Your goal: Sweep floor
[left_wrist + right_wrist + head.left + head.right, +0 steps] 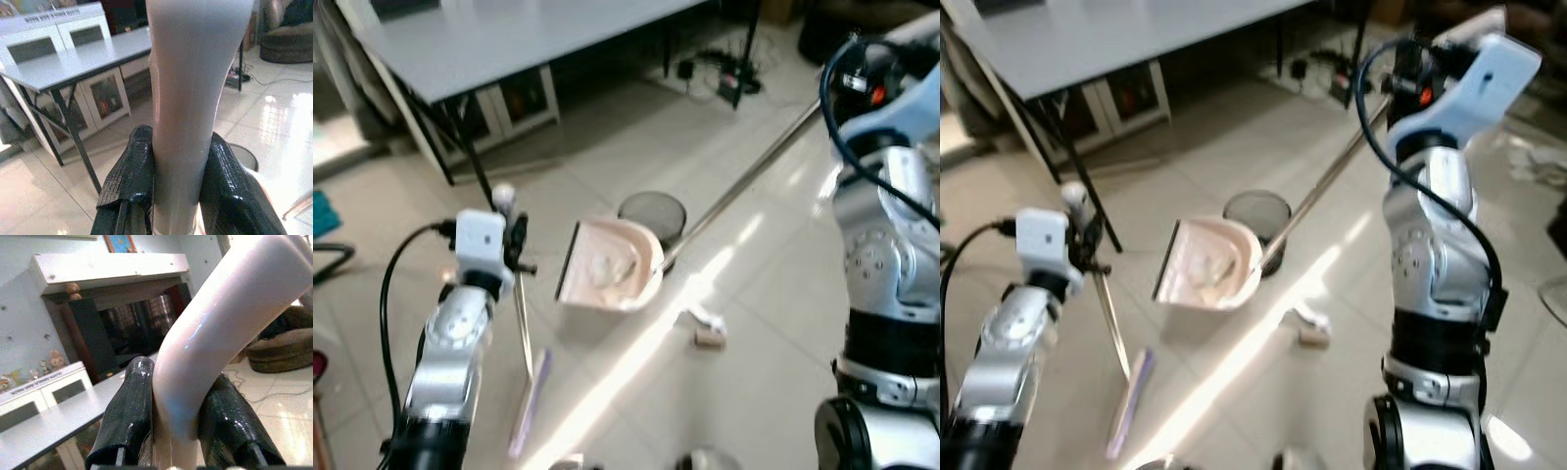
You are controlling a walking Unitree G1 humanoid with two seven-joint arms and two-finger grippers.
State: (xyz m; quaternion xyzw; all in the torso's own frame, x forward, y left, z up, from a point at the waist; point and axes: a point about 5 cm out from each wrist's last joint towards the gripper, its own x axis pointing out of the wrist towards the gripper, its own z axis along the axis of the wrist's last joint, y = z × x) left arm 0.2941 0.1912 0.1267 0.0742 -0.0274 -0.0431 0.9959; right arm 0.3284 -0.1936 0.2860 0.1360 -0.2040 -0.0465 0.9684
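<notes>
My left gripper [515, 241] is shut on the white top of the broom handle [195, 73]. Its thin metal pole [522, 328] runs down to the pale purple broom head [530, 399] on the tiles. Above the floor in the middle hangs the pink dustpan [607, 266], with whitish scraps inside. A long metal pole [754, 171] rises from it to my right gripper [1412, 76], which is shut on the pan's curved pink-white grip [220, 323]. Small bits of litter [706, 329] lie just right of the pan.
A dark mesh waste bin [653, 210] stands right behind the dustpan. A grey table [509, 39] with black legs spans the back, a white cabinet [521, 102] under it. Cables and a power strip [729, 80] lie at the back right. Sunlight streaks the glossy tiles.
</notes>
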